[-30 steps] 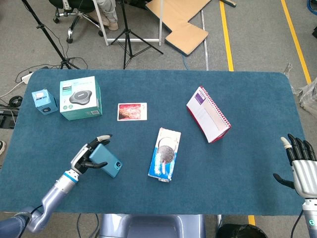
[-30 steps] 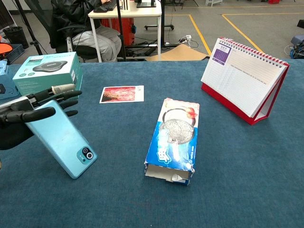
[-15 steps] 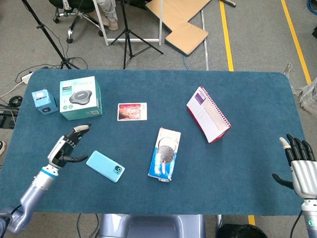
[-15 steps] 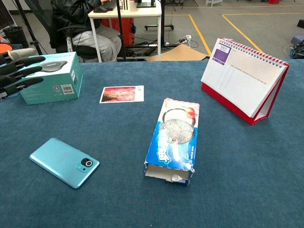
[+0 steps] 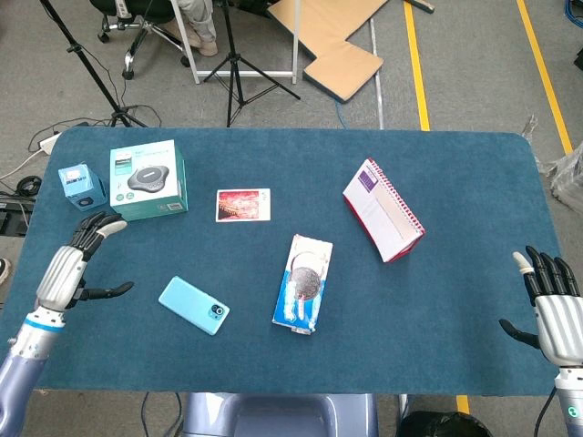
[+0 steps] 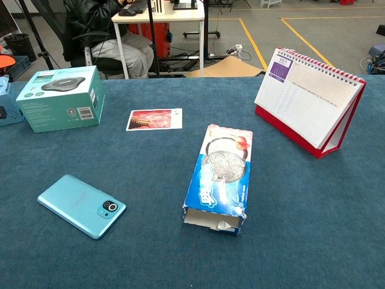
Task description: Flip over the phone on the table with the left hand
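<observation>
Your left robot hand (image 5: pixel 68 269) hangs over the near left edge of the table (image 5: pixel 455 164), fingers spread and holding nothing; it is well apart from the phone (image 5: pixel 193 306) and out of the chest view altogether. Your right robot hand (image 5: pixel 549 305) sits off the near right corner, also spread and empty.

The phone lies flat on the cloth to the right of your left robot hand, camera side up, with its lens end pointing right and toward you. Judging by that, the flip looks done.

If you do need to take it again, treat it as a thin, stiff, smooth slab: light, but slippery, and lying so flat on the soft cloth that there is little edge to get under. Pinch it across the long sides, near the middle, and set it down gently since the glass could crack.

Beyond it to the right lies a snack box (image 5: pixel 303 283), then a desk calendar (image 5: pixel 383 209) further right. A photo card (image 5: pixel 243 205) and two boxed gadgets (image 5: pixel 148 179) sit at the far left.
</observation>
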`<state>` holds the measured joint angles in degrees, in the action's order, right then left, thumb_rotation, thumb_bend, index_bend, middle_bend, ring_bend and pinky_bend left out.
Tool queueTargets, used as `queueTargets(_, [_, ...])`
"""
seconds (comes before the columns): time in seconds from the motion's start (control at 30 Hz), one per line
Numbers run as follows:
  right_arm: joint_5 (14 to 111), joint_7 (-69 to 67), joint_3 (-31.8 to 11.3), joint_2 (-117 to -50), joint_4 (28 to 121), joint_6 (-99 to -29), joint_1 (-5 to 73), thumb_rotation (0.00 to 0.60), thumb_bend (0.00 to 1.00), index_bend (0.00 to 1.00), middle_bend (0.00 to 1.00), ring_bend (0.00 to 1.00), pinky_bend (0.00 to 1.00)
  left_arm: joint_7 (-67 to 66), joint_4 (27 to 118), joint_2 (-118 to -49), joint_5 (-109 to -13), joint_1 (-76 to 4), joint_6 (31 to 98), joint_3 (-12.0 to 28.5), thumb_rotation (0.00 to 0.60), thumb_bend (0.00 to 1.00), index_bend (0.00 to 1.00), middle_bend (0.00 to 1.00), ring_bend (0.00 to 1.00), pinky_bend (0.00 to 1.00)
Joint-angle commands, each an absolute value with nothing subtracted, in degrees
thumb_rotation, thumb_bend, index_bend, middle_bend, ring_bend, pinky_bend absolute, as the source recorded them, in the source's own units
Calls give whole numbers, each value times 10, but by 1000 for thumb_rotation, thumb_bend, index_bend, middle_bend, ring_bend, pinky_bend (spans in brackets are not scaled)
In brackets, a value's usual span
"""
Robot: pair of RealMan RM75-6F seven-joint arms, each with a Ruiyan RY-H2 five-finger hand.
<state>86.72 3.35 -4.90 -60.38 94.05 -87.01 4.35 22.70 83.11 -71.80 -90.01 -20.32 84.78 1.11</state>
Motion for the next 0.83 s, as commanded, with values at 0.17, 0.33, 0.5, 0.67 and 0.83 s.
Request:
queueTargets(0.17, [865, 26, -52, -602, 938, -870, 44, 600, 0, 0, 0, 0, 0, -95, 958, -674, -900, -107, 955, 2, 600, 0, 139, 56, 0, 0])
queueTargets(0.33, [866, 22, -52, -602, 938, -871, 44, 600, 0, 0, 0, 0, 0, -92, 950, -680, -898, -101, 955, 6, 600, 0, 81, 1, 0, 0])
queueTargets(0.5, [868, 24, -51, -602, 938, -871, 45, 600, 0, 0, 0, 0, 0, -86, 944, -681, -895, -98, 951, 11, 600, 0, 17, 0, 0, 0])
queueTargets(0.67, [868, 26, -51, -602, 939, -871, 44, 600, 0, 0, 0, 0, 0, -95, 949, -678, -888, -96, 937, 14, 600, 0, 0, 0, 0, 0])
queueTargets(0.83, [868, 27, -51, -602, 939, -872, 44, 600, 0, 0, 0, 0, 0, -98, 956, -674, -884, -93, 928, 17, 600, 0, 0, 0, 0, 0])
